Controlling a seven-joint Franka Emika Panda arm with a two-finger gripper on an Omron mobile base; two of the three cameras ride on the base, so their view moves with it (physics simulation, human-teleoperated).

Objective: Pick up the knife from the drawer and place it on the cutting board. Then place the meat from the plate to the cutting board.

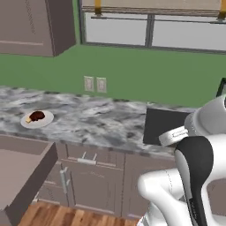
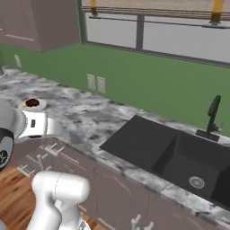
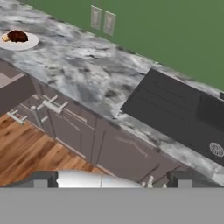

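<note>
A small white plate [image 1: 44, 120] lies on the marble counter at the left, with the dark meat [image 1: 37, 116] on it. The same plate [image 3: 24, 43] and meat [image 3: 16, 36] sit at the hand view's top left, and the plate [image 2: 39, 106] shows small in the right base view. The brown drawer [image 1: 20, 170] stands pulled out at the lower left; the part of its bottom in view is bare. Its corner [image 3: 15, 91] shows in the hand view. The knife and the cutting board are out of view. My gripper [image 3: 111, 180] hangs open and empty in front of the cabinets, well right of the plate.
A dark sink [image 2: 179, 157] with a black faucet [image 2: 213, 112] is set in the counter [image 1: 97, 121] to the right. Cabinet doors with bar handles [image 1: 81, 174] run below the counter. Wood floor [image 3: 26, 148] lies beneath. Two wall outlets [image 1: 95, 84] sit on the green wall.
</note>
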